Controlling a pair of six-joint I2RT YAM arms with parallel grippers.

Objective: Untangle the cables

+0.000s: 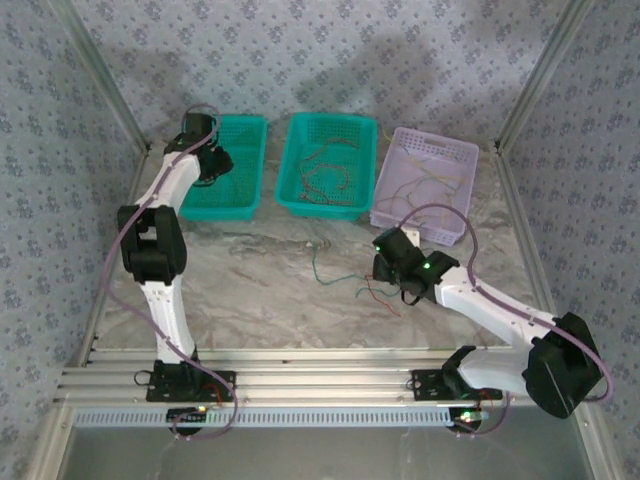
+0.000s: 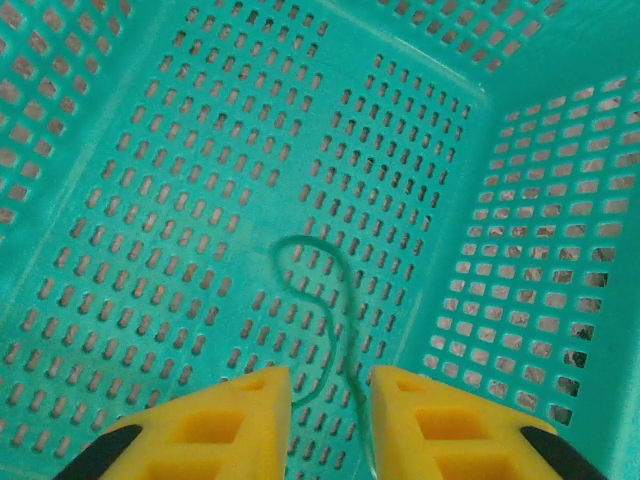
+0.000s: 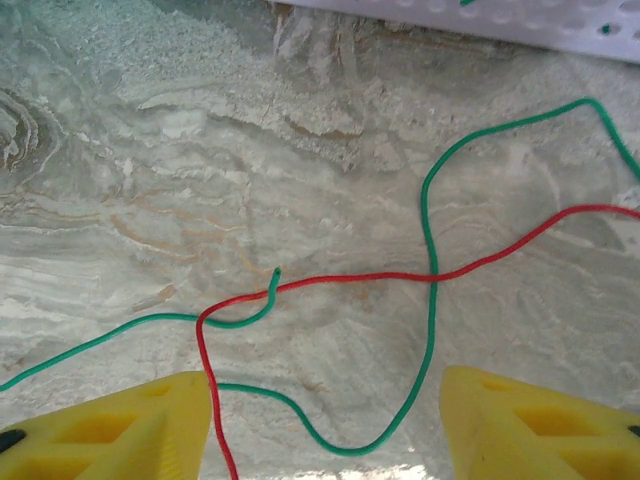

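Our left hand [image 2: 328, 385] hangs released over a lone cable [image 2: 344, 310] lying in the basket [image 2: 150, 150], our right hand [image 3: 325, 390] gapes above the red cable [image 3: 360, 277] crossing the green cable [image 3: 428, 230] on the surface [image 3: 150, 150], so we judge we next pinch one and draw it free.

The 2 arms [image 1: 165, 195] are white with black joints [image 1: 152, 245], purple wiring [image 1: 440, 206] and yellow tool fingers [image 2: 215, 420].
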